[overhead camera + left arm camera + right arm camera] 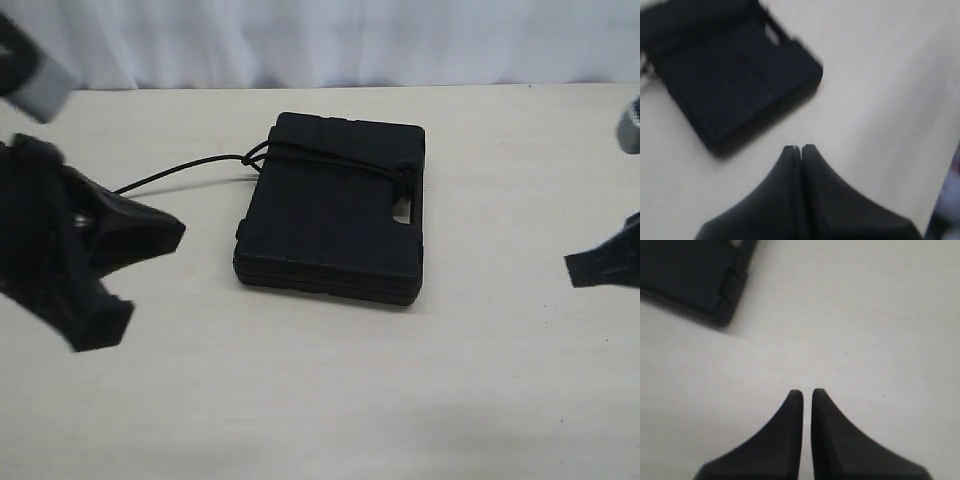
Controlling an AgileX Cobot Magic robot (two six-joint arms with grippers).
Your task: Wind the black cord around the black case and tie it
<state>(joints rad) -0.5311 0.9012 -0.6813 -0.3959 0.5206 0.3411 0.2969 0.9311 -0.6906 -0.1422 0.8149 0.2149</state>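
Black case (330, 215) lies flat near the middle of the pale table (330, 410), the widest surface in sight, with its handle slot (403, 210) on the edge that faces right in the exterior view. Left gripper (797, 148) hangs over bare tabletop to the left of the case, well apart from it, its two fingers pressed together tip to tip and holding nothing. Right gripper (807, 392) hovers off to the right of the case, also well apart, its fingers so close that only a thin slit separates the tips, nothing between them. Black cord (330, 163) crosses the far part of the case's top from the far left corner to a bunched tangle beside the handle slot; whether that is a tied knot cannot be told. One loose end trails leftward over the table.
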